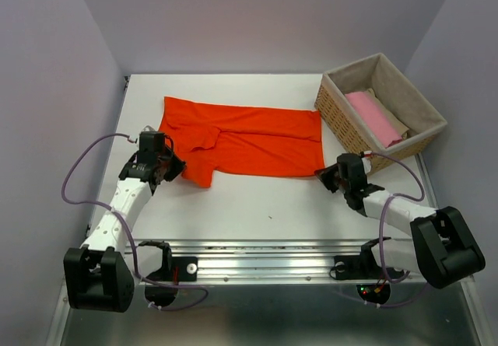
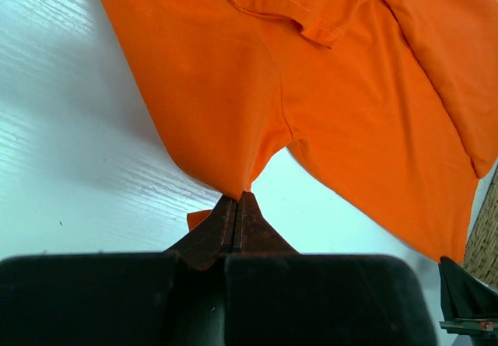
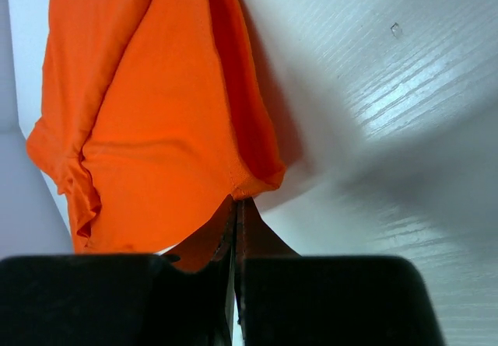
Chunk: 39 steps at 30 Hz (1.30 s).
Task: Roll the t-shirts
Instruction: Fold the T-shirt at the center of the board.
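Left gripper (image 2: 237, 200) and right gripper (image 3: 235, 204) clamp orange t-shirt (image 1: 257, 140), apparently at its near corners

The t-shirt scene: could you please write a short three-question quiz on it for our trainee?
1. True or false: the left gripper and the right gripper are both shut on the orange t-shirt.
2. Where does the pink t-shirt lie? A) in a gripper B) in the basket C) under the orange one.
3. Fill in: the basket stands at the table's far ___ corner.
Key: 1 true; 2 B; 3 right.
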Available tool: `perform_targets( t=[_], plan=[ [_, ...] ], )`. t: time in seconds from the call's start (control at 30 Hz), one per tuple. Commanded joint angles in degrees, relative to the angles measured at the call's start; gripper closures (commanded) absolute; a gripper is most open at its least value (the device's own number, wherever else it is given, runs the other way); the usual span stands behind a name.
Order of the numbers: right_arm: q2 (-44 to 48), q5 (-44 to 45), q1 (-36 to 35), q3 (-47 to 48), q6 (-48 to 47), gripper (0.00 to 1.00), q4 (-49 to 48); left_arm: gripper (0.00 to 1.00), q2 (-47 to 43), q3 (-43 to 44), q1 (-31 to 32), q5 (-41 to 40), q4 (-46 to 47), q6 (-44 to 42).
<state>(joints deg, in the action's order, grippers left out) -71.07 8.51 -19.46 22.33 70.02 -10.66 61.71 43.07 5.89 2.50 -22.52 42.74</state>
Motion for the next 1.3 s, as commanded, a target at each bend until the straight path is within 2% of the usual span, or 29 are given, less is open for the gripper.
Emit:
perform_targets(
  t=[0.0,0.27,0.5,1.27],
  plan=[
    [3.21,0.19,0.39,-1.32,-1.46,0.99,2.39,1.00,-3.87,-1.84,0.26,1.10,-2.26,1.47],
    [8.75,0.01,0.39,-0.09,-4.45,0.99,8.80,1.00,-9.15,-0.72,0.35,1.37,-6.39,2.52],
    [12.36,4.14,0.39,4.04,-7.44,0.99,13.82,1.00,-7.31,3.86,0.35,-0.13,-6.66,1.47],
    [-5.56,8.71,0.39,20.12,-12.45,0.99,12.68,1.00,15.53,23.37,-0.09,-2.67,-1.12,-3.54]
  ],
)
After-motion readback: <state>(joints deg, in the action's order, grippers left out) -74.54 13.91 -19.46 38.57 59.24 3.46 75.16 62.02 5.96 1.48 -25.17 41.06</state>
